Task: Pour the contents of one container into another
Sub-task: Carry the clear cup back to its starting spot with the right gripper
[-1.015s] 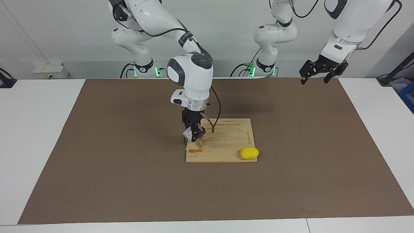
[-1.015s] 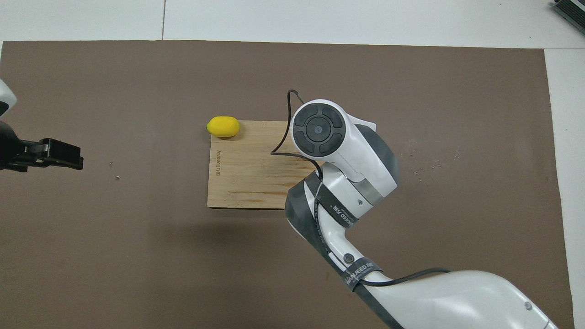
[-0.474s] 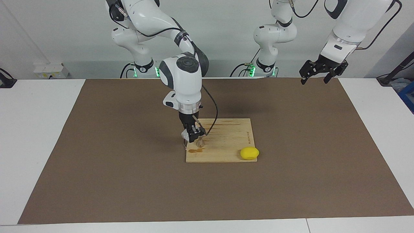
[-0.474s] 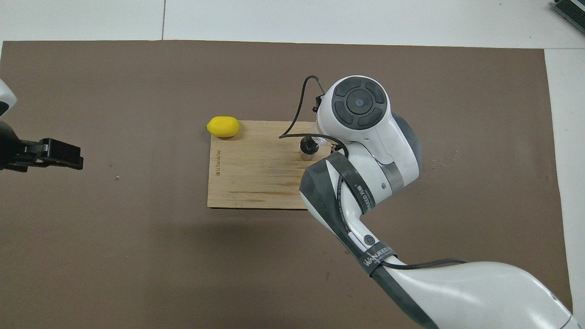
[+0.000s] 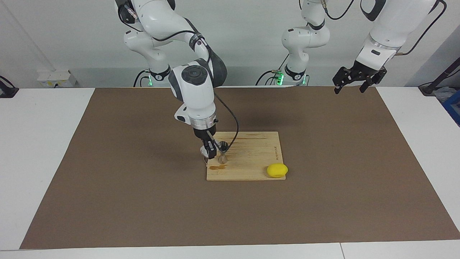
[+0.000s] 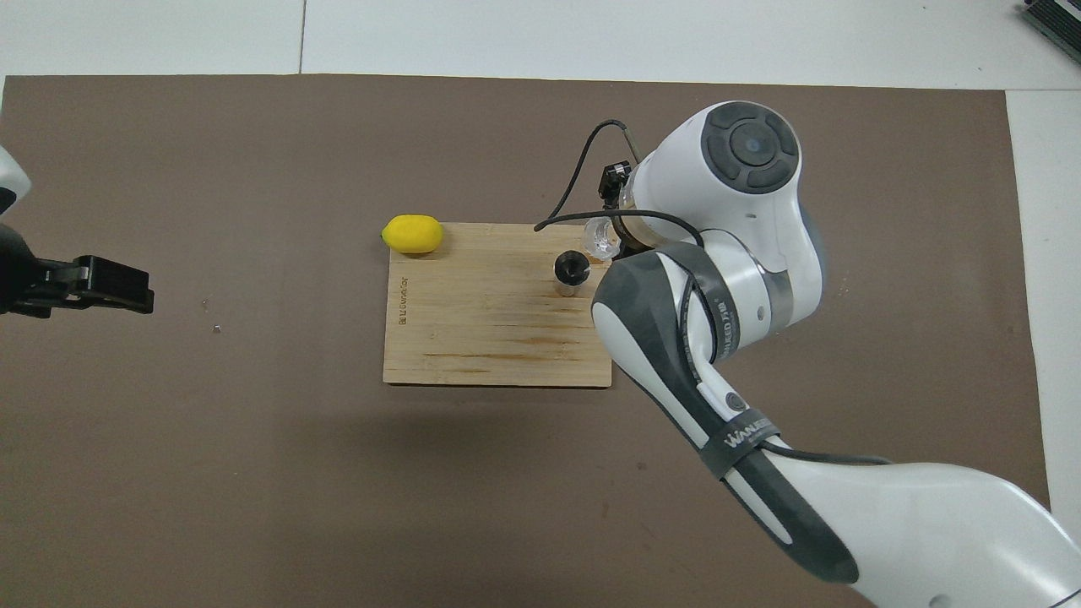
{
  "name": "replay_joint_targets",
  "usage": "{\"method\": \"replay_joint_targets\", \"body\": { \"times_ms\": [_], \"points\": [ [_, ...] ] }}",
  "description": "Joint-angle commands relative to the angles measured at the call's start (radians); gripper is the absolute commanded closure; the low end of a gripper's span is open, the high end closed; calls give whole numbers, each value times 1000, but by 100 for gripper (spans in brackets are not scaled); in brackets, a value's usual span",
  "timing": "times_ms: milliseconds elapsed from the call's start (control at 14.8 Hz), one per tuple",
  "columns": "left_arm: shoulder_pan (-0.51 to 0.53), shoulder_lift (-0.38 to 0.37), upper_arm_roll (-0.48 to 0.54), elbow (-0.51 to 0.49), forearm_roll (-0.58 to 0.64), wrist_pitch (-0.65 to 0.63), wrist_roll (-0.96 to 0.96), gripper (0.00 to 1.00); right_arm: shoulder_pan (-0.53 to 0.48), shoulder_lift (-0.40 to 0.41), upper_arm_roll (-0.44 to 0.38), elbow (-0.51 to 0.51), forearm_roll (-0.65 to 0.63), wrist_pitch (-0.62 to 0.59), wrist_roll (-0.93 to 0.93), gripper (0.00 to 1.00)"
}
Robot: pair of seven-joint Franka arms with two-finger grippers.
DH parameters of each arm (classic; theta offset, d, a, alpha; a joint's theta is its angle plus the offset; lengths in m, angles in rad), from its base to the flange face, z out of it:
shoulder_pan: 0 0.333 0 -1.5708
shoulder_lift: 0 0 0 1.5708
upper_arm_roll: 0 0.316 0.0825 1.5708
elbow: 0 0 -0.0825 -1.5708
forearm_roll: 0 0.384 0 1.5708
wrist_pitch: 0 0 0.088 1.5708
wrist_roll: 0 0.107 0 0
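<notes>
The clear cup (image 6: 601,237) hangs just above the wooden board (image 5: 251,162), at the board's edge toward the right arm's end. My right gripper (image 5: 210,151) is shut on the clear cup (image 5: 205,151), which is still tipped. The steel jigger (image 6: 570,273) stands on the board right beside the cup, toward the left arm's end; it also shows as the jigger (image 5: 222,158) in the facing view. The right wrist hides most of the fingers from above. My left gripper (image 5: 354,81) waits open and high over the mat's edge at the left arm's end.
A yellow lemon (image 5: 277,170) lies at the board's corner farthest from the robots, toward the left arm's end. A brown wet stain (image 5: 216,167) marks the board by the jigger. The brown mat (image 5: 107,180) covers the table.
The right wrist has turned and swung toward the right arm's end of the table, bringing the cup part of the way back from its tilt over the jigger. The jigger now shows from above. The left arm stayed still.
</notes>
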Motion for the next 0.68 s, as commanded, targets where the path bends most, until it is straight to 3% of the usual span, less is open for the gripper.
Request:
{"method": "replay_joint_targets", "body": {
  "times_ms": [0,271,609],
  "points": [
    [14,-18,-5,-12,-11,-10,17,0,-70,-22,10,-40,135,-3,-75,100],
    [14,-18,-5,-14,-11,-10,15,0,-185,-63,9,-144,359,1,-143,100],
    [14,-18,-5,-12,-11,-10,15,0,-373,-170,9,-412,575,12,-507,100]
  ]
}}
